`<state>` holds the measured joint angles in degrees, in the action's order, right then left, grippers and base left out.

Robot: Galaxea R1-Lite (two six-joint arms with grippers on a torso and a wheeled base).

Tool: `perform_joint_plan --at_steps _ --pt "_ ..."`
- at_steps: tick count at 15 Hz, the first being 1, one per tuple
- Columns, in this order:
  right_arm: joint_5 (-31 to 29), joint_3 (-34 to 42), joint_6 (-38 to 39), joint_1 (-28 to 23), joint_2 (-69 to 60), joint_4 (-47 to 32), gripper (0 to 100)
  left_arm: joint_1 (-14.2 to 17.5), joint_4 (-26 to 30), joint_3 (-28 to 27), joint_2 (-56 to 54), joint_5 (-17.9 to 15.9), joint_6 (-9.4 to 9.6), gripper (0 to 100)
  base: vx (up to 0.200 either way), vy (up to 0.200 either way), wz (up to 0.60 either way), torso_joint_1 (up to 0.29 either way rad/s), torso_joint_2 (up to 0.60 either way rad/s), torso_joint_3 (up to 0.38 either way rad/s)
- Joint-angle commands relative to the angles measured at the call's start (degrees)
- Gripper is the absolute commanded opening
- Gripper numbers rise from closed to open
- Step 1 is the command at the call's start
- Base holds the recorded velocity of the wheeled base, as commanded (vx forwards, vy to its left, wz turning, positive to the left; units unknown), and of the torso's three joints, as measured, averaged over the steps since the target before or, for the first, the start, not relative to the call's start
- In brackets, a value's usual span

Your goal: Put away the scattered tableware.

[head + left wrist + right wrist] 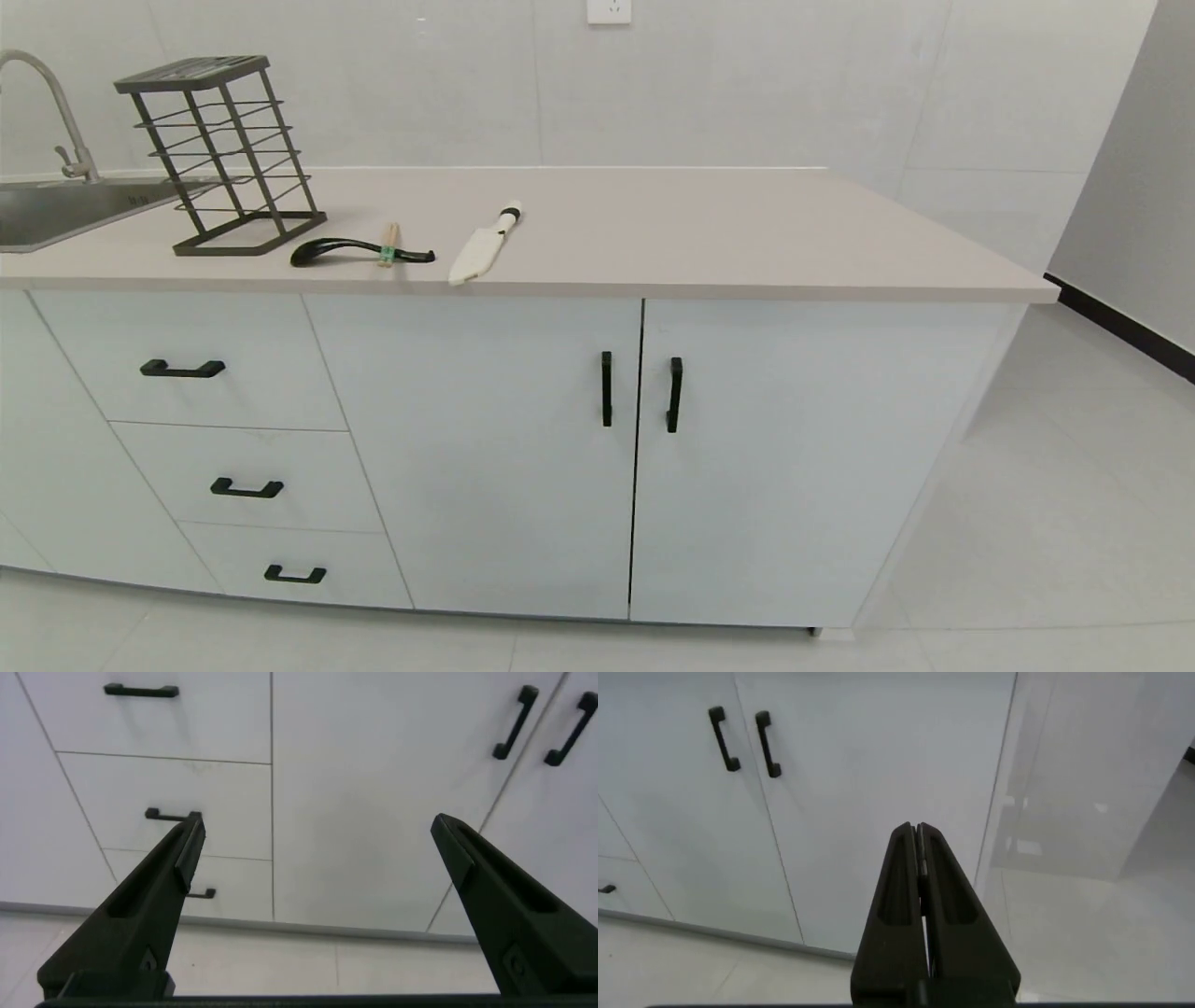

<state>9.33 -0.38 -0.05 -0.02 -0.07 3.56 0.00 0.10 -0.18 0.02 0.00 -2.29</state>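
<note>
On the beige countertop [700,233] lie a black ladle [355,250], a pair of wooden chopsticks [388,245] crossing its handle, and a white knife [484,245] with a black-tipped handle. A dark wire rack [224,154] stands upright to their left. My left gripper [318,831] is open, low in front of the white drawers, with nothing between its fingers. My right gripper [918,833] is shut on nothing, low before the cabinet doors.
A steel sink [56,210] with a faucet [51,103] sits at the counter's far left. Below are three drawers with black handles [182,369] and two cabinet doors [639,392]. Tiled floor [1074,523] spreads to the right of the cabinet.
</note>
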Motion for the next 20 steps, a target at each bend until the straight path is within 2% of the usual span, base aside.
perform_joint_plan --at_steps 1,4,13,14,16,20 --pt "0.1 0.4 0.0 -0.1 0.1 0.2 0 0.0 0.0 0.0 0.0 0.0 0.01 100 0.0 0.2 0.0 0.002 0.0 0.002" --pt "0.1 0.4 0.4 0.0 0.1 0.2 0 0.0 0.1 0.0 0.0 0.0 -0.08 100 0.0 0.2 0.0 -0.001 0.0 0.002" --pt "0.1 0.4 0.4 0.0 0.1 0.2 0 0.0 0.0 0.0 0.0 0.0 0.01 100 0.2 0.0 0.0 0.001 0.0 0.003" --pt "0.1 0.4 0.5 -0.1 0.1 0.2 0 0.0 0.0 0.1 0.0 0.2 0.01 100 0.0 0.2 0.0 0.007 0.0 0.002" --pt "0.1 0.4 0.5 -0.1 0.1 0.2 0 0.0 -0.1 0.1 0.0 1.3 -1.14 100 0.0 0.2 0.0 0.002 0.0 0.002" --pt "0.1 0.4 0.5 -0.1 0.1 0.3 0 0.0 -0.1 0.1 0.0 1.3 -1.14 100 0.0 0.2 0.0 0.004 0.0 0.002"
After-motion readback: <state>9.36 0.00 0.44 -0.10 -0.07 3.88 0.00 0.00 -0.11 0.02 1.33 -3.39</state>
